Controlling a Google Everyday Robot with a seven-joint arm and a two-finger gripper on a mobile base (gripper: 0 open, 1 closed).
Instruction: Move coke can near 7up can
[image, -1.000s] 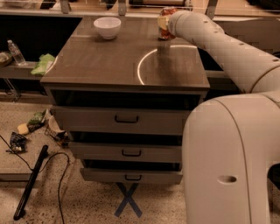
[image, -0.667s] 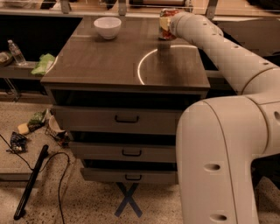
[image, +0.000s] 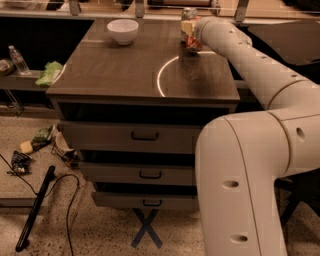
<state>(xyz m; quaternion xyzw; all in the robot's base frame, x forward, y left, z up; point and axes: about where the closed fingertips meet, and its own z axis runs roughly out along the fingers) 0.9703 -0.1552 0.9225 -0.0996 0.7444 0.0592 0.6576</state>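
Observation:
The coke can (image: 193, 45) is red and only partly visible at the back right of the table top (image: 125, 75). My gripper (image: 190, 31) reaches over from the right, and its fingers are opening around the can's upper part. The can's base is at or just above the table surface. A pale silver-green can top, the 7up can (image: 189, 12), shows directly behind and above the gripper, very close to the coke can. Its lower part is hidden by the gripper.
A white bowl (image: 122, 30) stands at the back left of the table. A white ring (image: 161, 80) is marked on the table top. Drawers (image: 145, 136) are below. Clutter and a cable (image: 45, 200) lie on the floor at the left. My arm (image: 250, 165) fills the right side.
My arm's near segment has swung left and toward the camera, filling more of the view. The gripper and the red can have stayed at the back right of the table.

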